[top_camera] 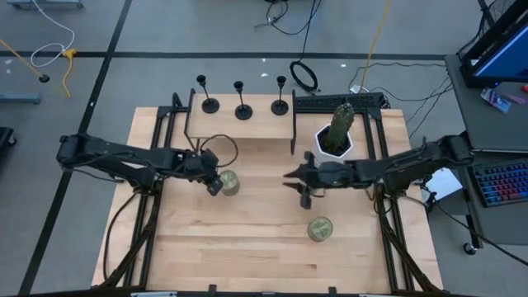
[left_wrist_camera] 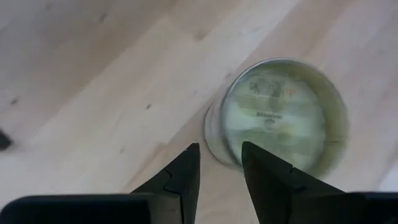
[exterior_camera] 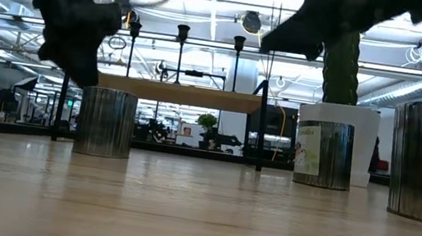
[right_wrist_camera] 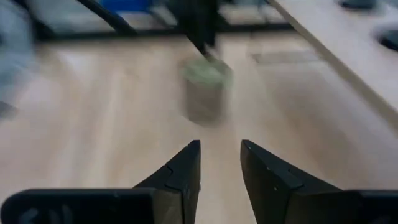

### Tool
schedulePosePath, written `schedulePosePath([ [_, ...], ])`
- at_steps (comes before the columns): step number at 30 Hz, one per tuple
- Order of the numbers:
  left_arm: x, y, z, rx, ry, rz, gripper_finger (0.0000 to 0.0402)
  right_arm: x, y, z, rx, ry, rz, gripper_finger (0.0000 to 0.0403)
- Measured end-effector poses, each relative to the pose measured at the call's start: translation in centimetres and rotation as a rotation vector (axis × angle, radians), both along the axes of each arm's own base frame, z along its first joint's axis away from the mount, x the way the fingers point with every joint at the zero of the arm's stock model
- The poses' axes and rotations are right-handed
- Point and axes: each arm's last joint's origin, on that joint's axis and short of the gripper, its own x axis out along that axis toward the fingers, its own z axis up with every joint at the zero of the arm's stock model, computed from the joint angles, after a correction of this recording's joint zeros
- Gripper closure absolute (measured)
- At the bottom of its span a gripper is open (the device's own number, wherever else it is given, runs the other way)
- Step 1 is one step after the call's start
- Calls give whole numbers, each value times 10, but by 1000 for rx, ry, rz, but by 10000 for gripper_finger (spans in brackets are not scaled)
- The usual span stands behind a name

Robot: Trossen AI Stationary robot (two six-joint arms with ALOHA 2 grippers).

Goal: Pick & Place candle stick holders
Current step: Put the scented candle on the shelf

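Three black candle stick holders stand on their round bases on the raised wooden shelf at the table's far side; the low view shows them too. My left gripper hangs slightly open well above the table, beside the left edge of a greenish-gold jar, and touches nothing. My right gripper is slightly open and empty at mid-table, raised, pointing toward the table's left.
One jar stands by my left gripper and another nearer the front edge. The low view shows a further jar in front of the white cactus pot. The shelf's black frame stands at the far side.
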Motion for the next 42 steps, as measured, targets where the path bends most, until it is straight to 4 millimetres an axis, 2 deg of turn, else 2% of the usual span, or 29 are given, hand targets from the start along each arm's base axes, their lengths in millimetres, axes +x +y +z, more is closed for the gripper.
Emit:
schedulePosePath([
  [4, 8, 0, -10, -1, 33, 5, 280, -17, 1, -15, 88, -179, 124, 298],
  [8, 15, 0, -18, 4, 52, 0, 280, -32, -1, -27, 119, -287, 131, 298],
  [11, 16, 0, -20, 3, 64, 3, 283, -39, -2, -34, 121, -304, 130, 298],
  [22, 12, -2, -9, -68, -11, -29, 388, -41, -2, -36, 121, -304, 130, 298],
  [28, 10, -2, 2, -75, -83, -34, 394, -41, -2, -35, 121, -307, 130, 298],
  [32, 13, -2, 28, -56, -149, -38, 395, -40, -2, -34, 119, -324, 131, 298],
  [38, 15, 3, 93, 132, -148, -71, 396, -40, -2, -34, 119, -324, 131, 298],
  [42, 6, 16, 130, 235, -107, 59, 397, -40, -2, -34, 119, -319, 131, 298],
])
